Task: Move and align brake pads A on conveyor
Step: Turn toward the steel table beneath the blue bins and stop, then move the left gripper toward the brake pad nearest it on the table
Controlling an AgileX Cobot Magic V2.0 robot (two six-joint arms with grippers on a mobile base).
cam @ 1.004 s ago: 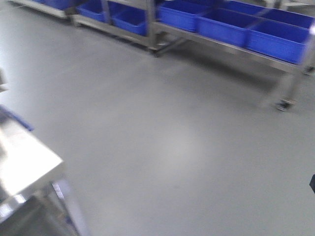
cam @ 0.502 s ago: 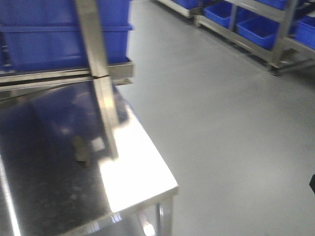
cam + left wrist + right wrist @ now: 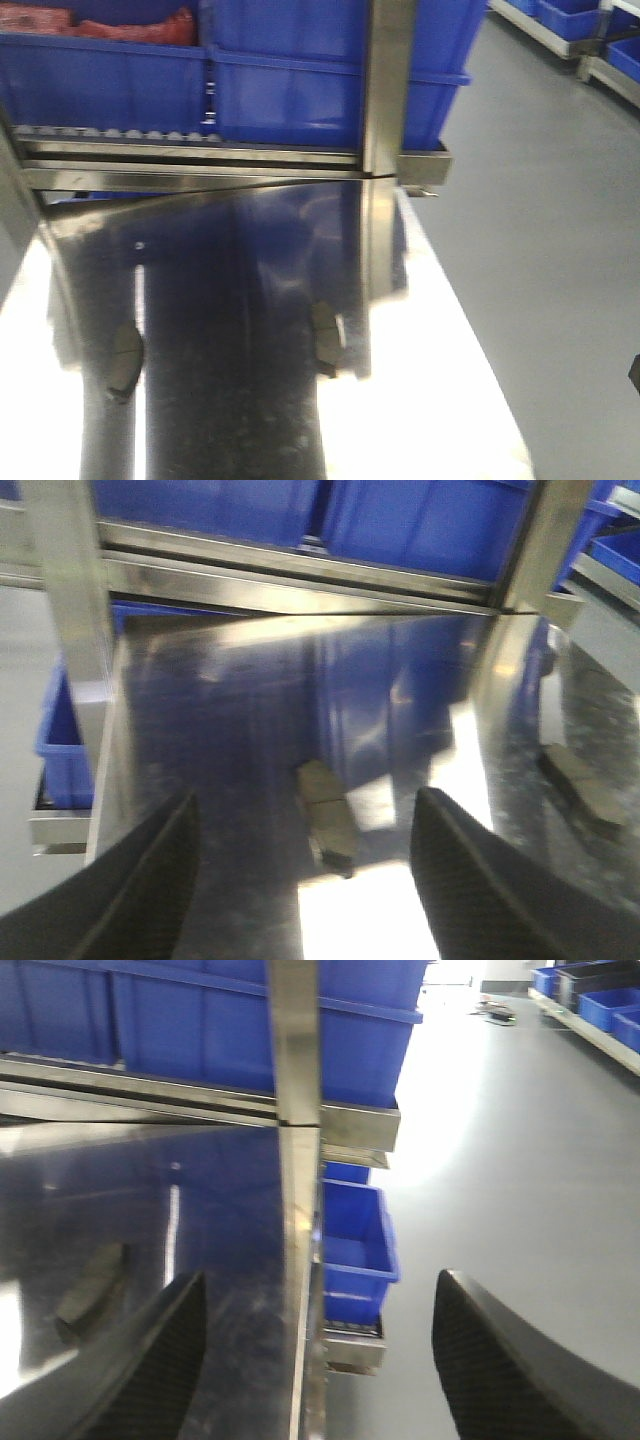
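Note:
Two brake pads A lie flat on the shiny steel table: one [image 3: 125, 360] at the left, one [image 3: 325, 340] near the middle. In the left wrist view my left gripper [image 3: 305, 805] hangs open above the table, a pad [image 3: 326, 815] lying below the gap between its fingers, apart from them; a second pad [image 3: 585, 792] lies to the right. My right gripper [image 3: 320, 1280] is open and holds nothing, straddling the table's right edge; a blurred pad [image 3: 93, 1282] lies left of its left finger [image 3: 165, 1360]. The conveyor is in view behind the table.
Blue bins [image 3: 290, 80] sit on the roller conveyor behind the steel table [image 3: 430, 400]. An upright steel post [image 3: 390, 90] rises at the table's far right. A small blue bin [image 3: 355, 1240] sits below the table edge. Grey floor [image 3: 560, 220] lies to the right.
The front view has swung left, from open floor and far bin racks to the steel table. The two pads and the near blue bins have come into view.

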